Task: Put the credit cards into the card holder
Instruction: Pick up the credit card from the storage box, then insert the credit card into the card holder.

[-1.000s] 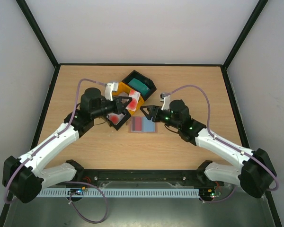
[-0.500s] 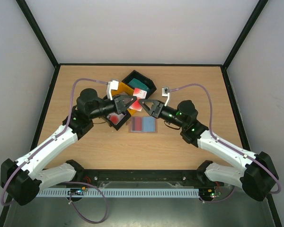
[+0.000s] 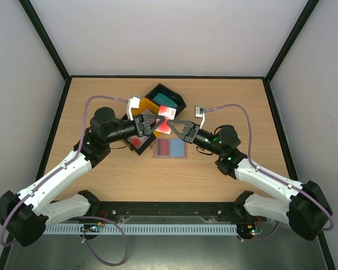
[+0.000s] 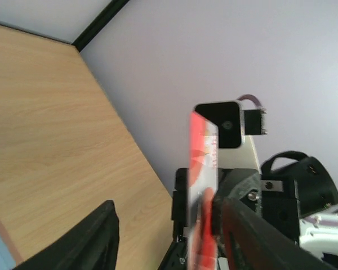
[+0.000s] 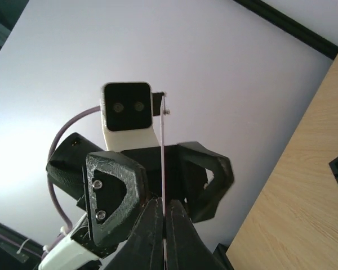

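Both grippers have drawn together above the card holder (image 3: 170, 148). The right gripper (image 5: 162, 205) now pinches the red-and-white credit card (image 4: 203, 185) edge-on, between the left gripper's (image 3: 156, 121) spread jaws. The left should back straight off without brushing the card.

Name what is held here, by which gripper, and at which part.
The right gripper pinches the card at the middle of one long side; the left gripper has open jaws around the other long side.
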